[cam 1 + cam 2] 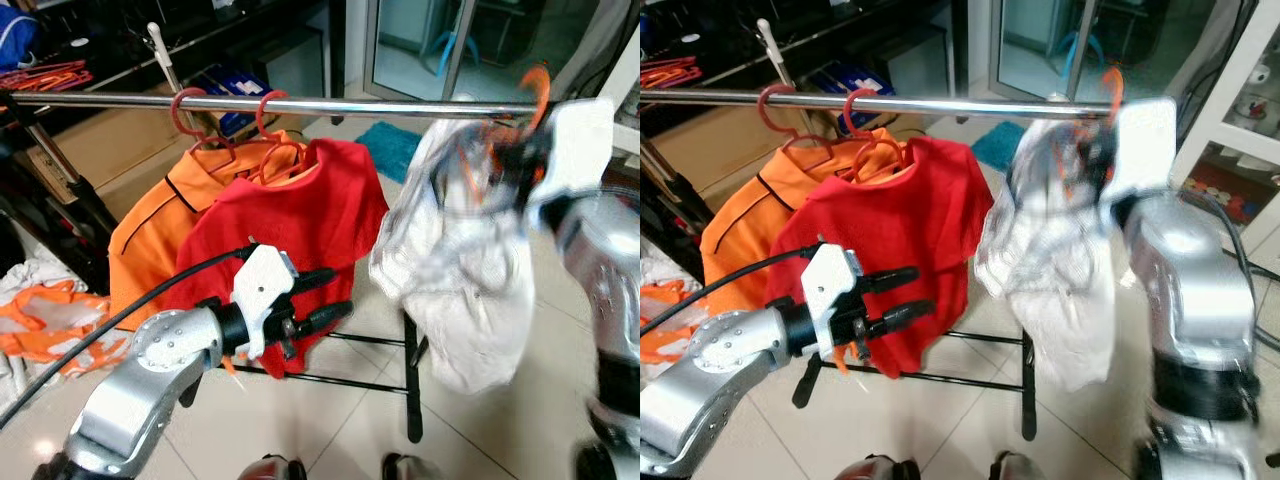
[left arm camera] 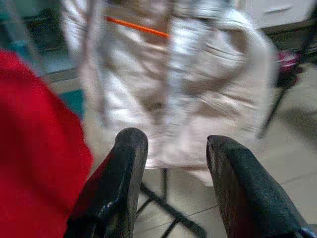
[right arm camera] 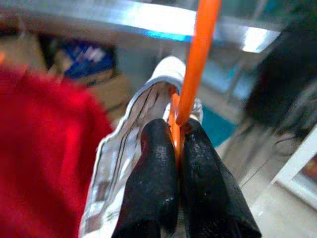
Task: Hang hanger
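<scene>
Pinching orange hanger (image 3: 197,59) w/ white garment (image 1: 460,250), right claw (image 3: 177,148) at rail (image 1: 300,104); left claw (image 2: 173,148) wide, empty

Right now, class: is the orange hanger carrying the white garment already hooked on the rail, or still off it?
Still off it. The right gripper clamps the orange hanger by the metal rail. The white garment hangs below.

1. The rail (image 1: 300,104) is bare between the red shirt (image 1: 290,235) and the white garment (image 1: 465,260), a narrow stretch.
2. The left half of the rail is taken by the red shirt and the orange shirt (image 1: 165,225) (hooks side by side).
3. The left tool (image 1: 325,297), fingers apart, sits just before the red shirt's hem.
4. Floor stand bars (image 1: 370,365) cross below the shirts.
5. The white garment hangs across the right approach.
</scene>
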